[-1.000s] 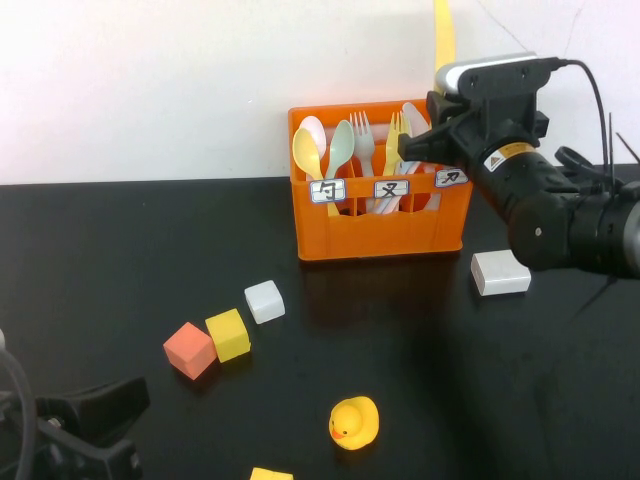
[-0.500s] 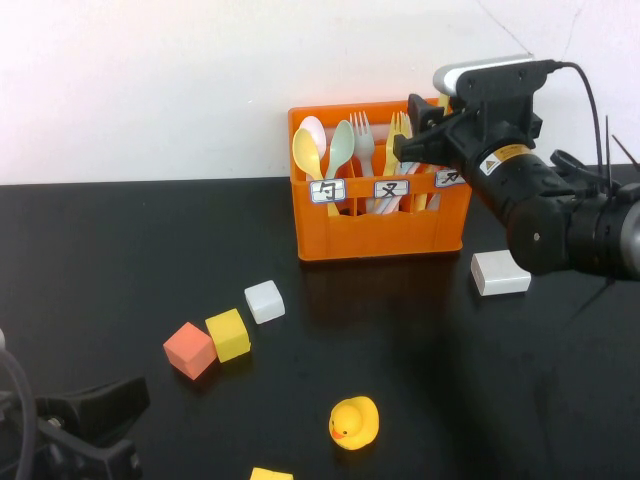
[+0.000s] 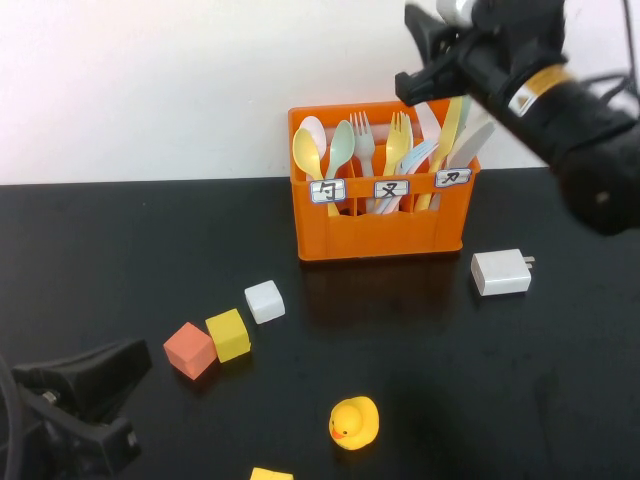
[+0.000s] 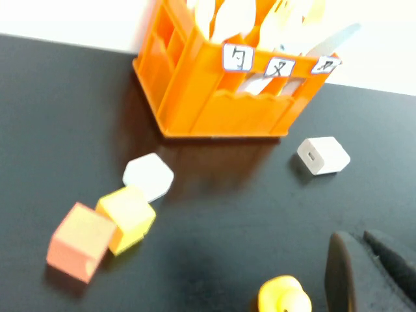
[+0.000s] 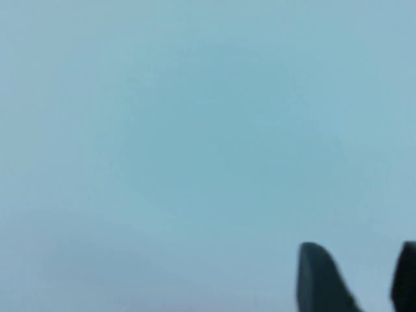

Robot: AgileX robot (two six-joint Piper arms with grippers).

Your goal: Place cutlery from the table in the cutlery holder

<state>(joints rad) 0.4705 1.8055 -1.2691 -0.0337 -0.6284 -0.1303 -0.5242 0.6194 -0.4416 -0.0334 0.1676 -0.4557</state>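
**Cutlery stands in the orange holder**

A pale wall stands behind a shiny black counter (image 3: 120, 240). The right arm is big and dark, and it reaches in high at the top right. The right hand (image 3: 425, 60) hangs in the air above the right end of the holder. It points at the wall. In the right wrist view two dark fingers (image 5: 322, 279) stick up with a gap between them, and nothing is in the gap. The hand is spread apart and empty.

The left hand (image 3: 95, 385) hangs in the air over the near left corner of the counter, well away from the holder. It is clenched, with nothing in it.

The orange cutlery holder (image 3: 380, 225) stands upright at the back of the counter, near the wall. It has three small white labels on its front. Spoons, forks and knives stand inside it. A pale yellow knife (image 3: 447, 135) leans in the right compartment. A pale blue fork (image 3: 418, 158) leans just beside it.

A white charger block (image 3: 500, 272) lies near the holder's right side. A yellow rubber duck (image 3: 354, 421) sits near the front. A white cube (image 3: 264, 301), a yellow cube (image 3: 228, 334) and a red cube (image 3: 189, 350) lie in a row, and the yellow and red ones touch.
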